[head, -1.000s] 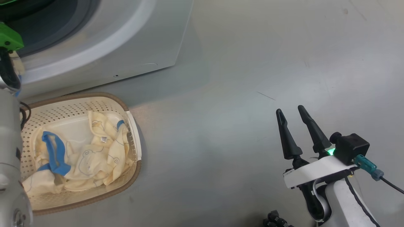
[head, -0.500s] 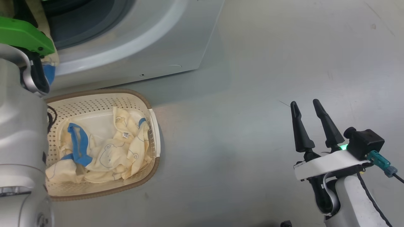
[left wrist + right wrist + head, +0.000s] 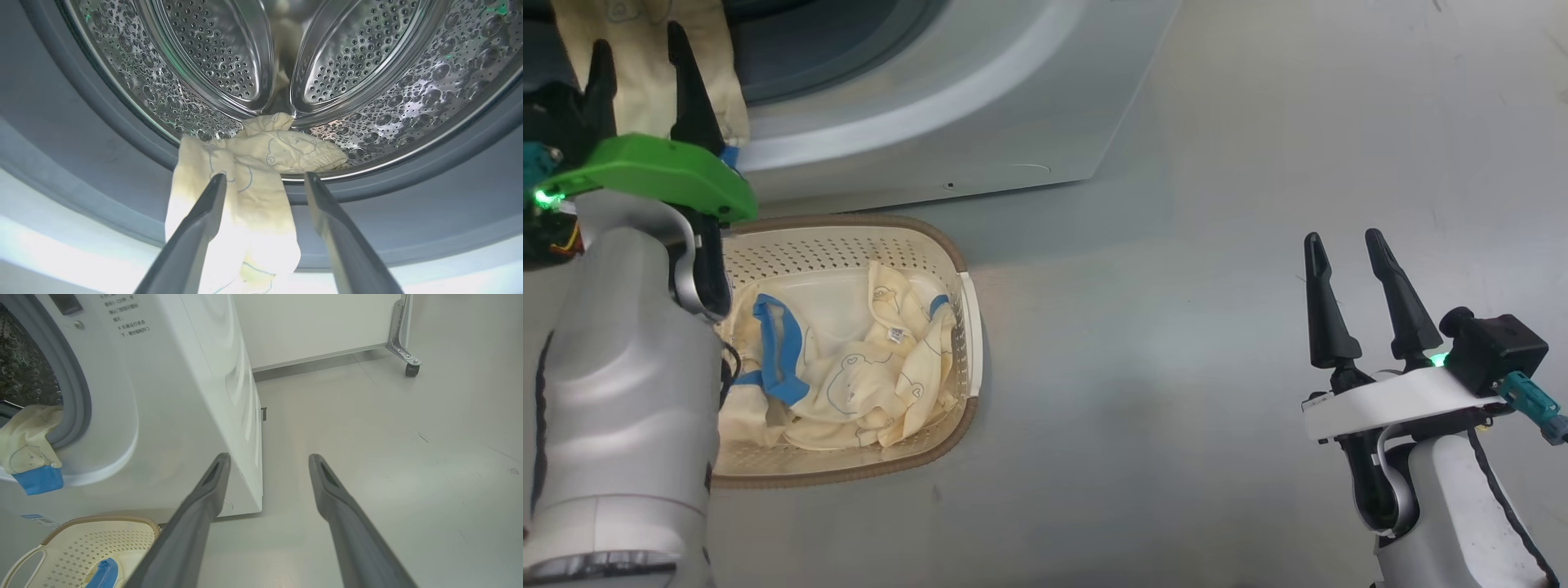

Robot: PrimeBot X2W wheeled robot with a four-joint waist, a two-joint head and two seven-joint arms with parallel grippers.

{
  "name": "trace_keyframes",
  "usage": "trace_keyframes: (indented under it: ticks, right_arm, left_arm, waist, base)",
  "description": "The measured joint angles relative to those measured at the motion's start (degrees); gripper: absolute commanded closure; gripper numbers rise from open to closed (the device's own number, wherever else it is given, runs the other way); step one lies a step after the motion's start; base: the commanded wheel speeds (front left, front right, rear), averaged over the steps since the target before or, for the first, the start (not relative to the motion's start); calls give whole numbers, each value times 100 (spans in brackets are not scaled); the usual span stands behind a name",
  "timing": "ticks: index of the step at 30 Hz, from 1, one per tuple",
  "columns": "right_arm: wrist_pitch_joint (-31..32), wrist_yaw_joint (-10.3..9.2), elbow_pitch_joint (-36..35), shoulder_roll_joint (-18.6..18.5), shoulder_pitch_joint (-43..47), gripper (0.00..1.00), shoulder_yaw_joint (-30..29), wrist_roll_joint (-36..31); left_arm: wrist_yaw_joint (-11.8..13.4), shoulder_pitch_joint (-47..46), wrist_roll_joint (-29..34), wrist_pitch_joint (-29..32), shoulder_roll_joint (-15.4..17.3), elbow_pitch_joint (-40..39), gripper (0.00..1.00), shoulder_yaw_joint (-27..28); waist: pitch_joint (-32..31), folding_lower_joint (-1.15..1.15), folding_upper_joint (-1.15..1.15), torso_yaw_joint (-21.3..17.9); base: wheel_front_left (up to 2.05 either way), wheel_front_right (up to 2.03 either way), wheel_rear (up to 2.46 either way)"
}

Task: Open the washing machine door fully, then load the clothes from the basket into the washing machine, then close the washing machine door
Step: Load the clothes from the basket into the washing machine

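The washing machine (image 3: pixel 184 396) stands with its opening uncovered; the washing machine door is out of view. One cream garment (image 3: pixel 261 163) lies half in the steel drum (image 3: pixel 212 61) and hangs out over the grey gasket, its blue cuff (image 3: pixel 39 479) dangling. My left gripper (image 3: pixel 264 176) is open just in front of that garment, with its fingers wide apart and not pinching it; it shows at the washer's mouth (image 3: pixel 641 73). More clothes (image 3: pixel 866 367) lie in the basket (image 3: pixel 970 343) on the floor below. My right gripper (image 3: pixel 1343 241) is open and empty over bare floor to the right.
The basket (image 3: pixel 81 543) sits tight against the washer's front base. Grey floor stretches to the right of the machine. A white panel on a metal castor bracket (image 3: pixel 404 347) stands at the back wall.
The head camera has swung, sliding the whole scene to the right. My left gripper's fingers have come into view, drawn back a little from the opening. Both grippers stay open.
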Motion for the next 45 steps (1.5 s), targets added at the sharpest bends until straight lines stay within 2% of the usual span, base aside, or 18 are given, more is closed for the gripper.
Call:
trace_keyframes:
  ticks: [7, 28, 36, 45]
  right_arm:
    - [0, 0, -16, -4, 0, 0, -140, -51]
    - [0, 0, -22, -16, 71, 0, -325, -120]
    - [0, 0, -25, -16, 93, 0, -301, -120]
    - [0, 0, -29, -16, 137, 0, -270, -120]
  left_arm:
    - [-100, 765, 25, 0, -76, -516, 0, -34]
    - [-90, 2778, 97, 0, -163, -1900, 0, -122]
    - [-40, 3283, 103, 2, -163, -2595, 0, -129]
    - [1, 3554, 103, 2, -163, -2942, 0, -102]
  waist:
    - [-42, 0, 0, 184]
    - [-225, 0, 0, 465]
    - [-301, 0, 0, 531]
    - [-307, 0, 0, 531]
  base:
    - [0, 0, 0]
    - [0, 0, 0]
    - [0, 0, 0]
    - [0, 0, 0]
